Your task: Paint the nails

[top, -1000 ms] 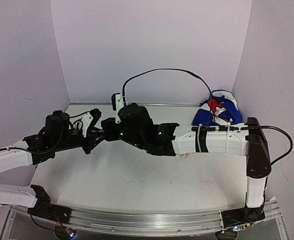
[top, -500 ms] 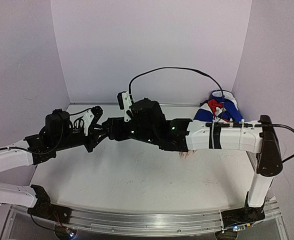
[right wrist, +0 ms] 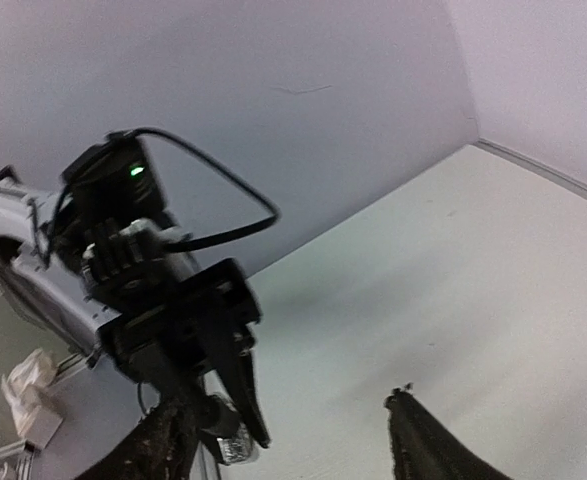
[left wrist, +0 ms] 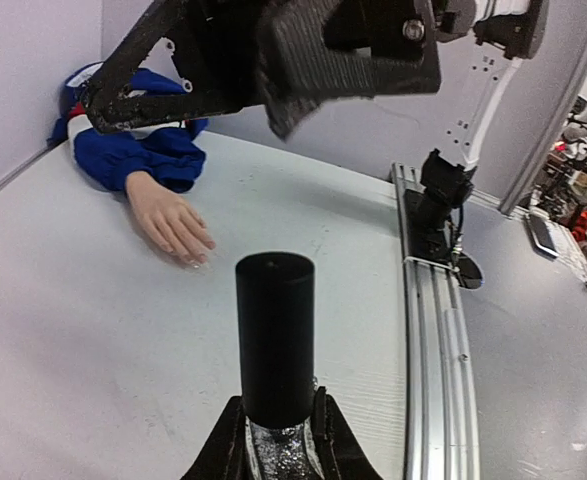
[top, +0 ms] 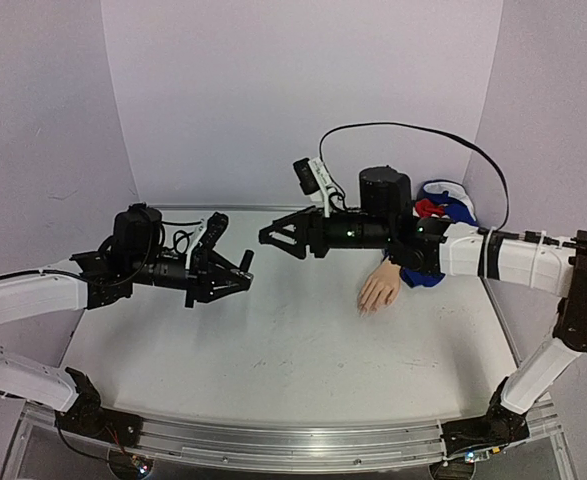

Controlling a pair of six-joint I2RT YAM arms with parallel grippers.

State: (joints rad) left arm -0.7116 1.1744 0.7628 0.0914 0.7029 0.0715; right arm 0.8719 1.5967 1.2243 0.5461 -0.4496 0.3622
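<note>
The pale mannequin hand lies palm down on the table, and its nails at the fingertips are tiny. Its blue, white and red sleeve is bunched at the back right. My left gripper is shut on a small glittery bottle with a tall black cap, held upright above the table's left half. In the top view the left gripper points right. My right gripper hovers just right of it, a small gap apart. Seen from its own wrist, the right gripper is open and empty.
Purple walls close in the back and both sides. A metal rail runs along the near edge, with the right arm's base bolted to it. The right forearm spans above the sleeve.
My right gripper has opened, let go of the cap and drawn back to the right, uncovering the mannequin hand. The left arm with the bottle has shifted slightly right.
</note>
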